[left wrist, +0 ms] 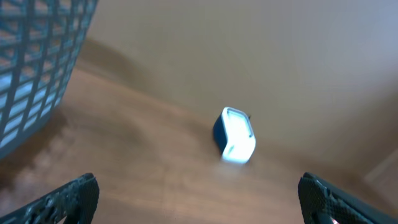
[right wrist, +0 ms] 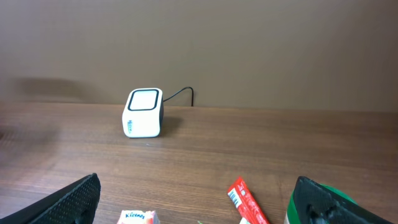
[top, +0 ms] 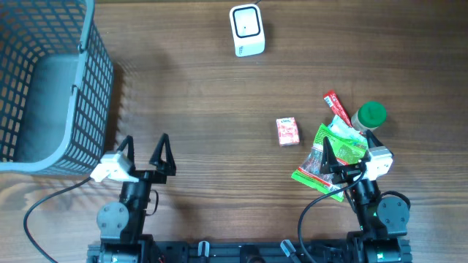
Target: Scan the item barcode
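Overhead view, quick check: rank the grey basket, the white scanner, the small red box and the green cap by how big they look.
1. grey basket, by far the largest, though the frame edge cuts it off.
2. white scanner.
3. small red box and green cap: they look too alike to rank.

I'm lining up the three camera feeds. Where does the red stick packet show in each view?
Overhead: the red stick packet lies right of centre, just left of the green-capped bottle.
Left wrist: not in it.
Right wrist: at the bottom edge, right of centre.
Shared landmark: the white barcode scanner, visible in all three views.
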`<state>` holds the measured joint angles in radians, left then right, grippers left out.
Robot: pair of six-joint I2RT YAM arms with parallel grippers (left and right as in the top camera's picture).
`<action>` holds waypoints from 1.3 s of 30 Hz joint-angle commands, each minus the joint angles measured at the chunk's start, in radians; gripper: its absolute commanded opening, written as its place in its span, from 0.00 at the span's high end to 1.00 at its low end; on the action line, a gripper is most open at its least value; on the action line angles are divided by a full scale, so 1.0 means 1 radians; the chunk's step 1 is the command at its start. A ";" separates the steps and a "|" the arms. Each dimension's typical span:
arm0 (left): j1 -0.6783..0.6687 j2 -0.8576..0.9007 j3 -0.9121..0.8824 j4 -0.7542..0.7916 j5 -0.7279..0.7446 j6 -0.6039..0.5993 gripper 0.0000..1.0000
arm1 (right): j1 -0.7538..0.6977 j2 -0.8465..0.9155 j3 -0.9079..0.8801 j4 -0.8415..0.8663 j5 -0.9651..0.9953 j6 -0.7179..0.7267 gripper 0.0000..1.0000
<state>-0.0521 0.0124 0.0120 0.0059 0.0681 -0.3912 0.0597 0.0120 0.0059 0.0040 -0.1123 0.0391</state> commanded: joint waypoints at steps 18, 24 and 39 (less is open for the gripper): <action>0.005 -0.008 -0.006 -0.073 0.062 0.354 0.00 | -0.007 -0.005 -0.001 0.005 -0.015 -0.011 0.00; 0.005 -0.008 -0.006 -0.073 0.062 0.354 0.00 | -0.007 -0.005 -0.001 0.005 -0.015 -0.012 0.00; 0.005 -0.008 -0.006 -0.073 0.062 0.354 0.00 | -0.007 -0.005 -0.001 0.005 -0.015 -0.011 0.00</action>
<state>-0.0521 0.0128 0.0093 -0.0620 0.1070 -0.0563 0.0597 0.0120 0.0059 0.0040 -0.1120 0.0391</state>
